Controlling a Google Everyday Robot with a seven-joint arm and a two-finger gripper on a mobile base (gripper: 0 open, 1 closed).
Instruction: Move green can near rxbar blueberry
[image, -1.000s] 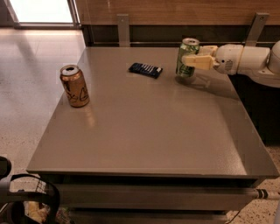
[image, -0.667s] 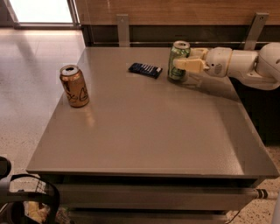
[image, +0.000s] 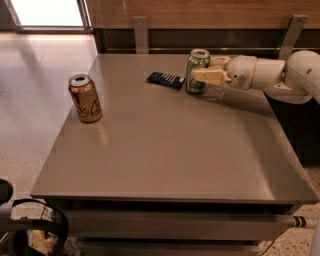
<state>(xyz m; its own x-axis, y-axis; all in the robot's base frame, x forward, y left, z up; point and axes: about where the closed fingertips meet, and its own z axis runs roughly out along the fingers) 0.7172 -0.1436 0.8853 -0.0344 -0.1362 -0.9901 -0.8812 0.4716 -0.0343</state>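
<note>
the gripper reaches in from the right over the far side of the table and grasps the green can, with one pale finger lying across the can's side. the can is upright, just to the right of the blueberry bar, which lies flat. a copper can stands well apart at the left.
</note>
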